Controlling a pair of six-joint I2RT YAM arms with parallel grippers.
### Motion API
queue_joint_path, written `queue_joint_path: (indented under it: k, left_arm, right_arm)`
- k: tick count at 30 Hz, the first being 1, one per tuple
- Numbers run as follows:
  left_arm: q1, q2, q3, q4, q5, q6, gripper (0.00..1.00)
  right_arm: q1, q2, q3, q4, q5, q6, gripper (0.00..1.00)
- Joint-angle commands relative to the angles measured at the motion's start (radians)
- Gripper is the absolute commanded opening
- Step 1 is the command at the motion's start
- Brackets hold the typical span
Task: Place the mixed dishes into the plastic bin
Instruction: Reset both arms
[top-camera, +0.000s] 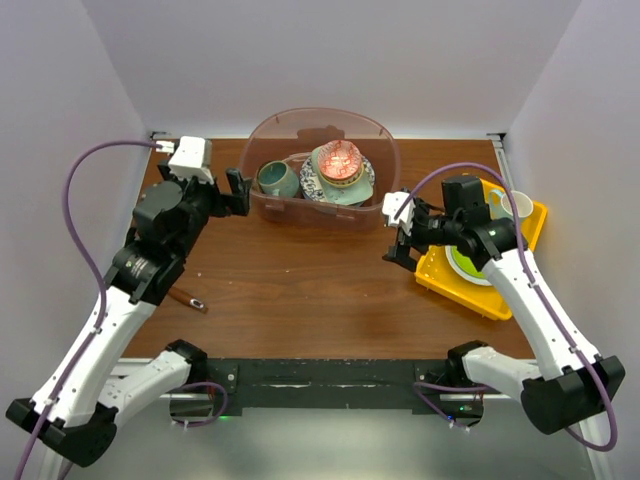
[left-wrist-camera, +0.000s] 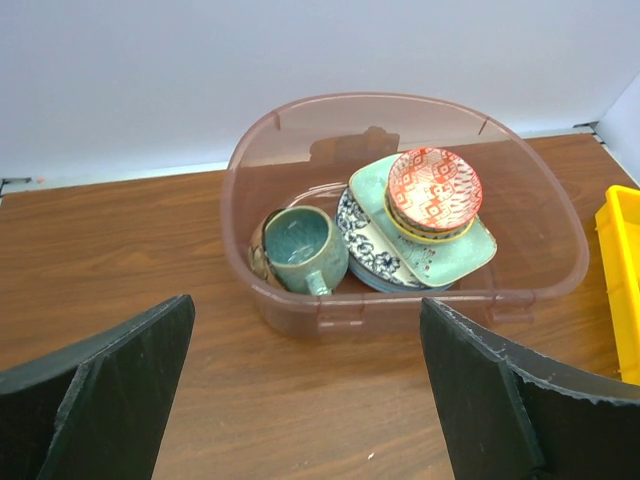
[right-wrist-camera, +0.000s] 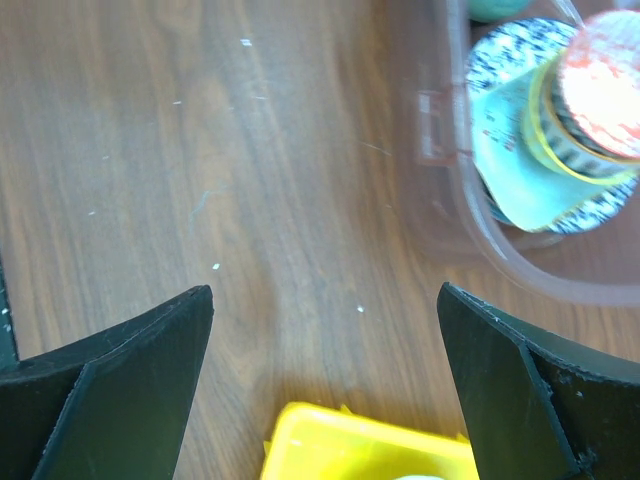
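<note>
The plastic bin (top-camera: 262, 130) stands at the back middle of the table, and the mixed dishes lie inside it. A teal mug (top-camera: 277, 179) (left-wrist-camera: 303, 248) sits at its left. A red patterned bowl (top-camera: 338, 162) (left-wrist-camera: 433, 188) rests on a mint square dish (left-wrist-camera: 455, 252), which lies over a blue-patterned plate (left-wrist-camera: 362, 243). My left gripper (top-camera: 240, 192) (left-wrist-camera: 305, 310) hovers open and empty just left of the bin. The right gripper (top-camera: 397, 235) (right-wrist-camera: 325, 290) is open and empty over bare wood, between the bin (right-wrist-camera: 500, 255) and the yellow tray.
A yellow tray (top-camera: 530, 225) (right-wrist-camera: 370, 445) at the right holds a lime-green plate (top-camera: 465, 265) and a white cup (top-camera: 515, 203). A small brown utensil (top-camera: 188, 298) lies on the table near the left arm. White walls close in the table on three sides.
</note>
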Motion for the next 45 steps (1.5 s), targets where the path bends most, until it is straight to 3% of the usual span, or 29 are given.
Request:
queue_joint_path:
  k: [1, 15, 19, 45]
  left_arm:
    - [0.002, -0.066, -0.052, 0.031, -0.042, -0.007, 1.0]
    - [0.002, -0.155, -0.195, 0.038, -0.085, -0.031, 1.0]
    - [0.002, -0.161, -0.234, 0.041, -0.1, -0.037, 1.0]
    - [0.002, -0.201, -0.302, 0.024, -0.149, -0.048, 1.0]
  right_arm:
    - [-0.022, -0.025, 0.07, 0.008, 0.046, 0.094, 0.98]
    - [-0.065, -0.019, 0.161, 0.112, 0.207, 0.345, 0.98]
    - [-0.069, -0.009, 0.187, 0.164, 0.328, 0.436, 0.98]
    - [-0.082, 0.072, 0.262, 0.42, 0.696, 0.887, 0.98]
